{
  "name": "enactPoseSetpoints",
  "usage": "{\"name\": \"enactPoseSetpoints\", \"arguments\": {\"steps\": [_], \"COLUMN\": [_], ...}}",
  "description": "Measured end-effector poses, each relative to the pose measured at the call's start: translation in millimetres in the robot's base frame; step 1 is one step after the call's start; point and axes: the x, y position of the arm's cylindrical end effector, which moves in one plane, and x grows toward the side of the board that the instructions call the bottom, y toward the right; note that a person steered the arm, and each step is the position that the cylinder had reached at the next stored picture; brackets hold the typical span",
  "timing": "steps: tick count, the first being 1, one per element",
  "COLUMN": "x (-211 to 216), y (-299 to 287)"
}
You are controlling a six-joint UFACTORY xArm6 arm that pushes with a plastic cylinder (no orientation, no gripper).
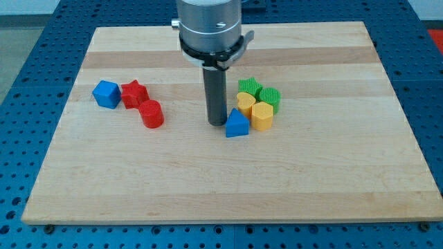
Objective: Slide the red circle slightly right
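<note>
The red circle is a short red cylinder at the view's left-middle of the wooden board. It touches the red star just up-left of it. A blue cube sits left of the star. My tip is the lower end of the dark rod, well to the right of the red circle. The tip stands right beside the left side of the blue triangle.
Right of the tip is a tight cluster: a yellow heart, a yellow hexagon, a green star and a green circle. The arm's grey body hangs over the board's top middle.
</note>
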Motion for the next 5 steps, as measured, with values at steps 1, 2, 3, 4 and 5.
{"name": "enactPoseSetpoints", "arguments": {"steps": [1, 2, 3, 4, 5], "x": [0, 0, 0, 0, 18], "y": [10, 13, 13, 8, -19]}}
